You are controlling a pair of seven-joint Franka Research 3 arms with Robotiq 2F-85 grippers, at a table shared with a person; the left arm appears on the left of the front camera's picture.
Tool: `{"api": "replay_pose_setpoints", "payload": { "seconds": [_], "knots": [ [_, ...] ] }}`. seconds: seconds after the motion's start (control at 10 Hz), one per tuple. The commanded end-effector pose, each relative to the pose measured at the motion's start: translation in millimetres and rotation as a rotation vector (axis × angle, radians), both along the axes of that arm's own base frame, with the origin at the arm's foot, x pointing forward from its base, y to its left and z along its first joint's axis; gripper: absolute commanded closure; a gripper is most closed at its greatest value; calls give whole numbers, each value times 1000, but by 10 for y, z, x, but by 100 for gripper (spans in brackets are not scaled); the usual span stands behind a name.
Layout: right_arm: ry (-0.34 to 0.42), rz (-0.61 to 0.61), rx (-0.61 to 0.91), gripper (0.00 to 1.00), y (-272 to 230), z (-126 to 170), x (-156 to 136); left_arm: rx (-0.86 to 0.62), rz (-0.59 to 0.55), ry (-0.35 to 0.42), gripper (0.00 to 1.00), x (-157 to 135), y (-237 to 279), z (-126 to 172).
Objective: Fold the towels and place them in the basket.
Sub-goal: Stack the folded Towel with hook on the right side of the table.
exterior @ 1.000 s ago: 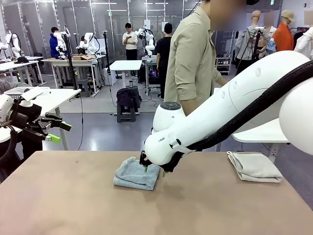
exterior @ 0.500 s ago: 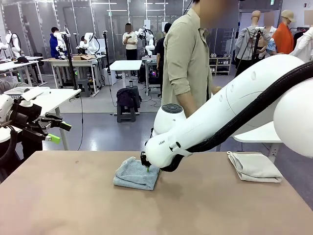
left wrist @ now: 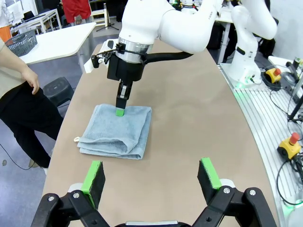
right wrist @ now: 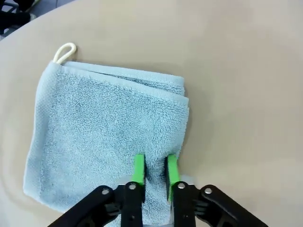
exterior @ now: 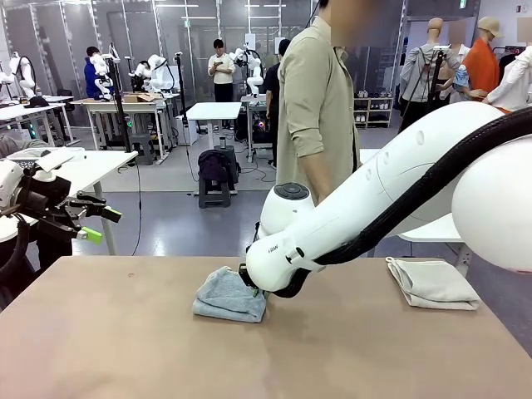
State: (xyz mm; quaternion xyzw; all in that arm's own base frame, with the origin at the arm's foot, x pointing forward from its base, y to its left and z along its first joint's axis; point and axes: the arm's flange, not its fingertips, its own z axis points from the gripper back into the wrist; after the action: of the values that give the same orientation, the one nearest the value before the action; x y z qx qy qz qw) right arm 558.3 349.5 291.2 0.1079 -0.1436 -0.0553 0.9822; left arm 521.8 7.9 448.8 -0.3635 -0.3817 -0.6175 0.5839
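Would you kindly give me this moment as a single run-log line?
right gripper: shut on blue towel edge | left gripper: open, raised | cream towel: folded, on table's right | person: standing at far side

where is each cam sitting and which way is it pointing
front: between the arms, facing across the table at the person; right arm over the blue towel.
left wrist: raised, looking past the open left end effector at that towel.
right wrist: straight down, right end effector pinching the towel's edge.
All share the blue towel.
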Motion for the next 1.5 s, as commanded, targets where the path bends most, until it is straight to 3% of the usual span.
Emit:
{"api": "replay_pose_setpoints", "payload": {
  "seconds": [0.0,0.1,0.2,0.4,0.7,1.0,1.4],
  "knots": [
    [-20,2,12,98,39,-53,41,4,-1,-11,0,-40,-3,1],
    [-20,2,6,88,37,-37,31,4,-1,-11,0,-40,-3,1],
    [-23,23,1,100,44,11,-6,4,-1,-11,0,-40,-3,1],
    [-6,66,-31,100,-91,266,-70,4,-1,-11,0,-40,-3,1],
    [37,211,-127,100,-565,877,-135,4,-1,-11,0,-40,-3,1],
    [25,247,-247,100,-1029,1434,-192,4,-1,-11,0,-40,-3,1],
    [43,239,-310,100,-1937,1898,-145,4,-1,-11,0,-40,-3,1]
  ]
}}
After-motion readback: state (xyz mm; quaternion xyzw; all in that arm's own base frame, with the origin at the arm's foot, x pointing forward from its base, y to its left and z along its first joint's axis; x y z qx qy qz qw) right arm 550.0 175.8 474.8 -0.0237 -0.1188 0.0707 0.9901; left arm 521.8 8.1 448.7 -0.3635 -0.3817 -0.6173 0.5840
